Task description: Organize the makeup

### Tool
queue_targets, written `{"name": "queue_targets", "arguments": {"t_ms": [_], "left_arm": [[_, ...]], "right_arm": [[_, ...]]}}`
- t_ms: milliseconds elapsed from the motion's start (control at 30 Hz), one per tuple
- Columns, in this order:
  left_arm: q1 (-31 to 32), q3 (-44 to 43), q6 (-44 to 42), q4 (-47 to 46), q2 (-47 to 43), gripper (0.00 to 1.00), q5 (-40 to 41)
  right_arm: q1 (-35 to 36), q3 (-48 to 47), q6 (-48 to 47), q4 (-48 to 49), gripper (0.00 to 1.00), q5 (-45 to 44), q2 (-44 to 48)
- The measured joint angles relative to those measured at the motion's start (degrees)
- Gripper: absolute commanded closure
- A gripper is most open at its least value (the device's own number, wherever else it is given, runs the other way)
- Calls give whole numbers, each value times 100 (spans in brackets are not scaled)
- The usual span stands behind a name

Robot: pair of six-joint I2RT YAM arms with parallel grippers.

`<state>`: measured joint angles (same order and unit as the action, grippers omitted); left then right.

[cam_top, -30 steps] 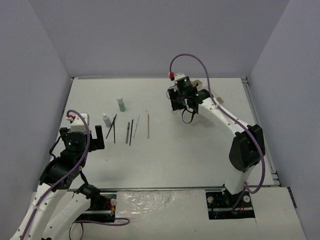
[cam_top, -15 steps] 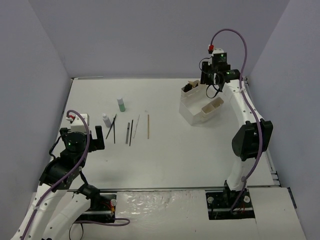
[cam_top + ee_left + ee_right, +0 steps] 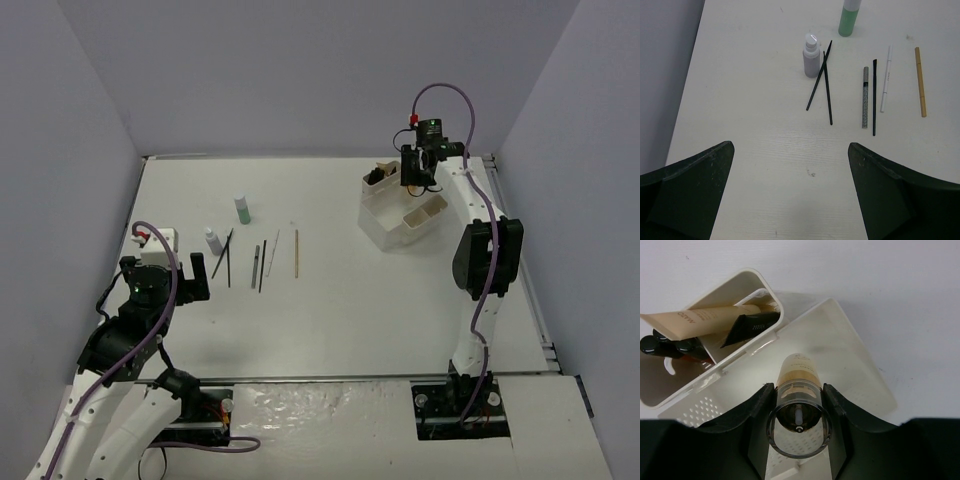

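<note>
My right gripper [image 3: 799, 390] is shut on a small amber bottle [image 3: 797, 377] with a clear cap, held above the white compartment box [image 3: 850, 340]. A side compartment of that box holds a tan tube [image 3: 700, 317], a black tube [image 3: 747, 327] and dark bottles [image 3: 660, 345]. My left gripper [image 3: 790, 145] hangs open over bare table. Ahead of it lie a grey bottle [image 3: 811, 60], a green bottle [image 3: 850, 20], two crossed black pencils [image 3: 826, 85], a chequered pencil [image 3: 865, 97], a thin black brush [image 3: 874, 100], a white pencil [image 3: 885, 80] and a tan pencil [image 3: 920, 82].
The box [image 3: 385, 225] stands at the back right of the white table, near the rear wall. Grey walls close in the table on the left, back and right. The row of loose makeup [image 3: 260, 262] lies left of centre.
The right arm has swung from left of the box up and back, then come down a little over the box's rear with the bottle. The left arm has not moved.
</note>
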<state>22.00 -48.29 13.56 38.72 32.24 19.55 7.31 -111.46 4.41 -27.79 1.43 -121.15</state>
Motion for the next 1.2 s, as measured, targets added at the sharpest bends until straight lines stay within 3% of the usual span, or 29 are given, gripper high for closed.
{"name": "queue_targets", "arguments": {"t_ms": [833,1200], "left_arm": [[-33,10,-9,0,-35,3,-70],[-33,10,-11,0,-43,3,-70]], "right_arm": [[-84,-218,-129,23,99,-248,-624],[-178,-212,-123,32,65,-126,-624]]}}
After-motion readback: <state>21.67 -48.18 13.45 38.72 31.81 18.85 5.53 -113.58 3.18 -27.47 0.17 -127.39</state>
